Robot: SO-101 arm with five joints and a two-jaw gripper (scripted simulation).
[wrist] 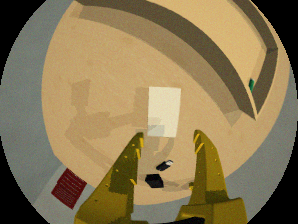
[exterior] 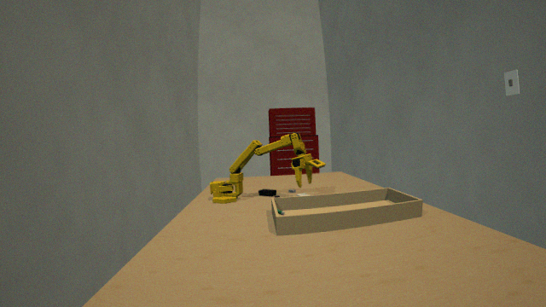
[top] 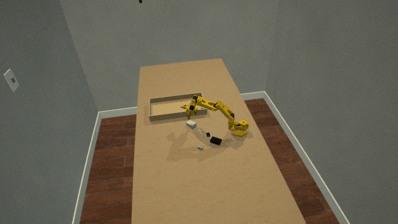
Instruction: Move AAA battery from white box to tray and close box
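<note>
The arm [top: 217,107] is bright yellow throughout, built of blocky, angular links with black patches at the joints. Its base [exterior: 218,199] is a squat yellow block. The end effector [exterior: 304,176] has two tapering, pointed yellow fingers, with dark recesses behind them in the wrist view and an open rectangular yellow frame sticking out sideways.

Top: looking down from high, far off. Exterior: facing low along the table [exterior: 222,256]. Wrist: peering past the jaws, close. All sharing the tray [top: 174,116].
</note>
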